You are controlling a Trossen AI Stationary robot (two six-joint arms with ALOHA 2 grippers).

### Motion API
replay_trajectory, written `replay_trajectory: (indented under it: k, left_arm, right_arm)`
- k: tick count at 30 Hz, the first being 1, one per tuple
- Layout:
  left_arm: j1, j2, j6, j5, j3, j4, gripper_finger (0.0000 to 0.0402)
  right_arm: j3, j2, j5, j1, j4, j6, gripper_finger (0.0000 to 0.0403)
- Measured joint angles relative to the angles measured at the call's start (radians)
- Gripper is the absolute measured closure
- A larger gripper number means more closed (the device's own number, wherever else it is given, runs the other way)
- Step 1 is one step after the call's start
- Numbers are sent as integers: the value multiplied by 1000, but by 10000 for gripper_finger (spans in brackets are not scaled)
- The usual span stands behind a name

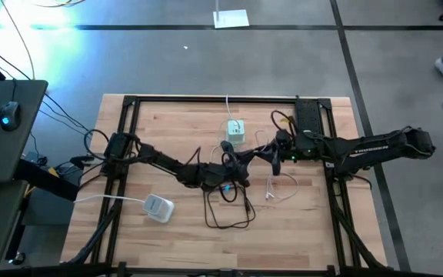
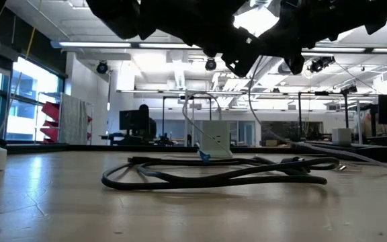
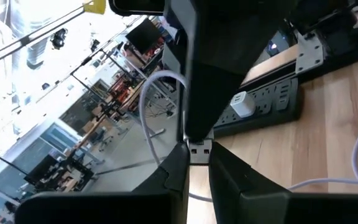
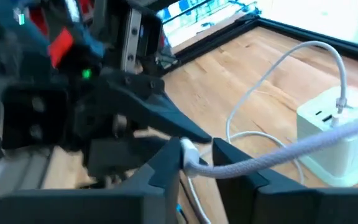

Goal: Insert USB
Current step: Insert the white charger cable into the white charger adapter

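A white charger cube stands on the wooden table behind the middle, with a white cable plugged into its top. Both arms meet just in front of it, above the table. My left gripper is shut on a metal USB plug. My right gripper faces it, its fingers apart, and the plug's white cable runs through their gap. In the left wrist view the right gripper's dark fingers hide the plug's far end. My left gripper pinches the USB plug's metal tip between its two fingertips, coming level from the table's left. The plug is lifted clear of the table. My right gripper has the white cable lying across one finger; whether its pads touch the plug I cannot tell.
A black cable lies in loops on the table below the grippers, next to a thin white cable. A second white adapter lies at the near left. A black power strip runs along the far right of the table.
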Motion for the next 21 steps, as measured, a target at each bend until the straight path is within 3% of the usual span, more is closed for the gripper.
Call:
replay_trajectory:
  k: [8, 12, 16, 21]
  left_arm:
    - [-22, -28, -102, -64, 1, -140, 385]
    - [-21, -67, -247, -29, 1, -275, 385]
    - [5, -129, -476, 143, 1, -512, 385]
    - [60, -201, -724, 466, 1, -726, 385]
  right_arm:
    - [21, -13, 59, 10, -324, -337, 237]
    - [26, -13, 21, 95, -453, -695, 227]
    - [26, -11, 61, 248, -431, -1025, 233]
    - [27, -11, 292, 408, -236, -1348, 244]
